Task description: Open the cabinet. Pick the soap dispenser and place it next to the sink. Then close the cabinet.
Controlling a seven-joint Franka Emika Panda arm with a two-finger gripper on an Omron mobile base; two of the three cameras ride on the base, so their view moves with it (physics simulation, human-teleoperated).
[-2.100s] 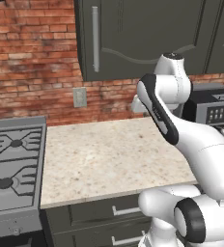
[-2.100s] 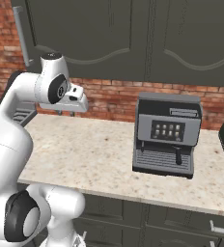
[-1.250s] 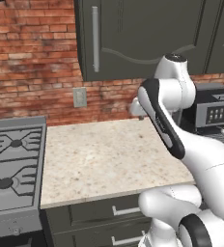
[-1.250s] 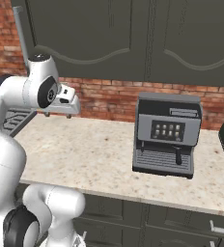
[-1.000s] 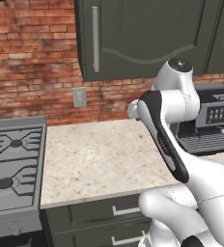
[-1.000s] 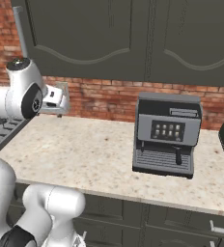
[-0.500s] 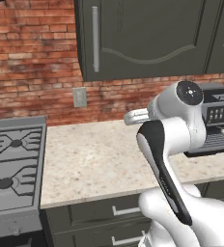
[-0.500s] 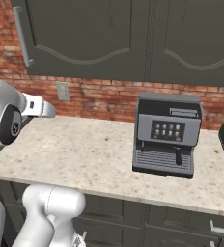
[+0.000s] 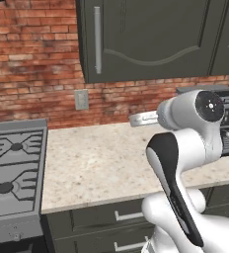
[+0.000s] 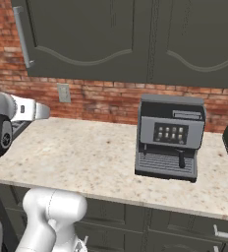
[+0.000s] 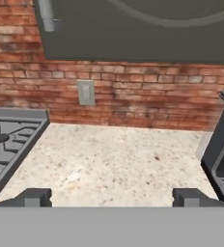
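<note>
**Cabinet shut, gripper wide and empty**

Above the speckled countertop (image 9: 101,163) hangs the cabinet (image 9: 151,39), its arched door closed against the brick wall (image 9: 32,54), the long silver bar handle (image 9: 97,39) upright near the door's left edge; at the counter's left end sits the gas stove (image 9: 13,173); towards its right end stands the grey coffee machine (image 10: 170,138); an outlet plate (image 11: 86,92) is set in the brick below the cabinet; in the hand view the gripper (image 11: 111,198) looks over bare counter, its jaws spread far apart with nothing between them.
</note>
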